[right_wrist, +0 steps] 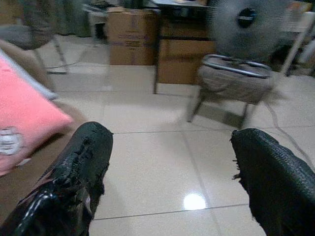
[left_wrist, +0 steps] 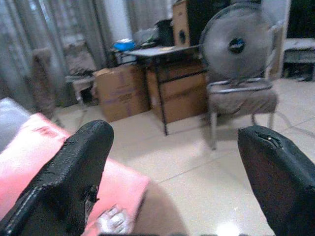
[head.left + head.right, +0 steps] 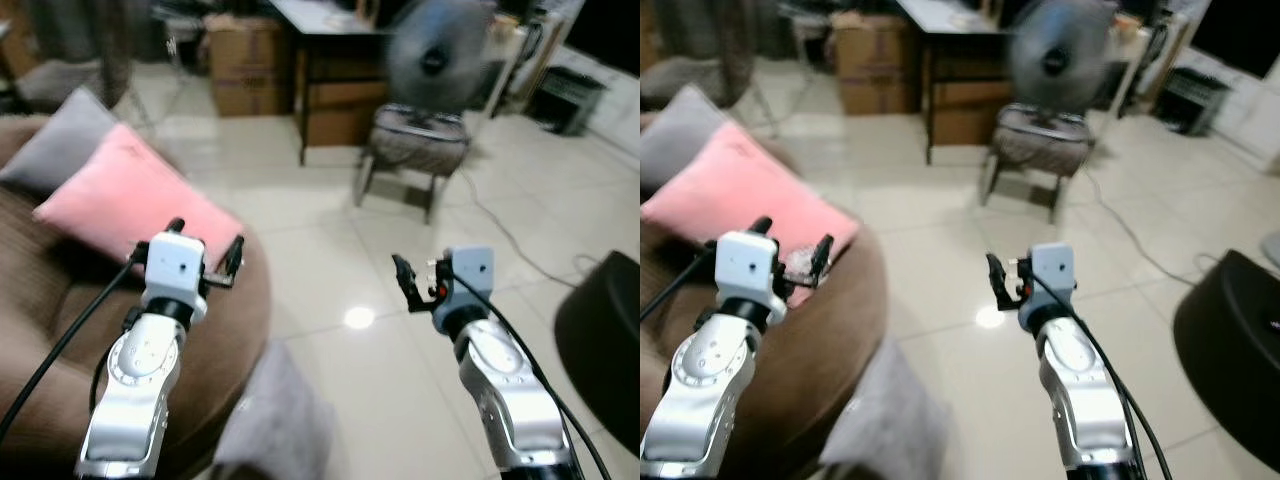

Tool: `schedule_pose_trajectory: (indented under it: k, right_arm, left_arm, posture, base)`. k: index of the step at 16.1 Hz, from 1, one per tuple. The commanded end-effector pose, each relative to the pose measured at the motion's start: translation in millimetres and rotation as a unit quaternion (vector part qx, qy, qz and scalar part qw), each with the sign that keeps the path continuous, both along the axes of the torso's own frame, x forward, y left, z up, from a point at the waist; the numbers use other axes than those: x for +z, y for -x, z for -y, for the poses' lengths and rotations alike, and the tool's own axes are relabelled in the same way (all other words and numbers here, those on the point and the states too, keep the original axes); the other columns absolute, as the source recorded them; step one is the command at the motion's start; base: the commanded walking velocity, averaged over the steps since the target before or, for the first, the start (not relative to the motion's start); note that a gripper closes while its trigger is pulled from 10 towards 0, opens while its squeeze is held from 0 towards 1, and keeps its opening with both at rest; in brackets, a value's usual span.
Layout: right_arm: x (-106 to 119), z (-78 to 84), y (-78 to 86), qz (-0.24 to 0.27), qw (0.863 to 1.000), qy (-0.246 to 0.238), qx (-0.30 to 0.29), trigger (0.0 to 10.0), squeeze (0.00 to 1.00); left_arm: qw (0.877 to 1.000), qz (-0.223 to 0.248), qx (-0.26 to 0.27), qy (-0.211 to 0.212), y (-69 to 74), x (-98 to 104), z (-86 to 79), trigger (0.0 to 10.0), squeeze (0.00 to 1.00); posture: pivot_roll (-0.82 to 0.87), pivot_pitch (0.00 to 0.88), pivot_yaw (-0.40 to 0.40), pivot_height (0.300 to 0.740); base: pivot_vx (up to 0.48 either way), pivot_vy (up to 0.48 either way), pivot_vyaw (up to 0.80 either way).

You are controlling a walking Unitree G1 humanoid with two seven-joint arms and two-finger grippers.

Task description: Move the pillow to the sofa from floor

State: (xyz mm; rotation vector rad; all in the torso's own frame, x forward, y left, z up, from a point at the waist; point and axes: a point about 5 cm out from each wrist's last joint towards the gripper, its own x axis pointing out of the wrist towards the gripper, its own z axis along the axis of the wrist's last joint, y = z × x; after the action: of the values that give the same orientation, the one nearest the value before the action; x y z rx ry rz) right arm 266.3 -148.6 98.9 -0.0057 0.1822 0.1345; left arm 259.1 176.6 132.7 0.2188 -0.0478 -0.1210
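Grey fabric point(image 3: 275, 420) lay nearest me, draped low between my two arms at the edge of the brown sofa point(image 3: 225, 350); I could not tell whether it was a pillow or a throw. Up on the sofa to my left rested the pink pillow point(image 3: 120, 200), with a grey cushion point(image 3: 65, 135) behind it. My left gripper point(image 3: 205, 258) hovered over the sofa's edge just right of the pink pillow, fingers spread wide and empty. My right gripper point(image 3: 415, 283) hung over bare tiled floor point(image 3: 330, 250), also wide apart and holding nothing. Farther off stood a fan point(image 3: 435, 60) on a chair point(image 3: 415, 150), a dark desk point(image 3: 335, 90) and a cardboard box point(image 3: 245, 65). I judged the risk was misreading the target: the blurred views could send me grabbing the wrong cushion.
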Motion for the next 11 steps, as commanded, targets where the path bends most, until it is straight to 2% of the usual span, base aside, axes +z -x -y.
schedule_pose_trajectory:
  k: [1, 3, 7, 11]
  right_arm:
    - [1.4, 9.1, 0.3, 0.004, 1.000, 0.005, -0.014, 10.0, 0.00]
    - [1.3, 9.4, 0.4, 0.004, 1.000, 0.003, -0.015, 10.0, 0.00]
    - [-0.3, 11.6, 1.0, -0.002, 1.000, 0.007, -0.015, 10.0, 0.00]
    - [-0.3, 11.8, 0.9, -0.002, 1.000, 0.004, -0.017, 10.0, 0.00]
  left_arm:
    - [1.000, 0.004, -0.017, 0.003, -1.6, 1.9, 10.3, 10.0, 0.00]
    - [1.000, 0.004, -0.015, 0.002, -1.7, 1.7, 10.2, 10.0, 0.00]
    - [1.000, 0.005, -0.016, 0.005, -1.9, 0.2, 12.3, 10.0, 0.00]
    - [1.000, 0.002, -0.012, 0.000, -1.7, -1.3, 11.9, 10.0, 0.00]
  posture:
    - [0.12, 0.000, -0.052, 0.740]
    - [0.11, 0.000, -0.051, 0.740]
    - [0.11, 0.000, -0.055, 0.735]
    - [0.11, 0.000, -0.058, 0.690]
  base:
    - [0.334, 0.000, 0.00]
    - [0.285, 0.000, 0.00]
    - [0.000, 0.000, 0.00]
    - [0.000, 0.000, 0.00]
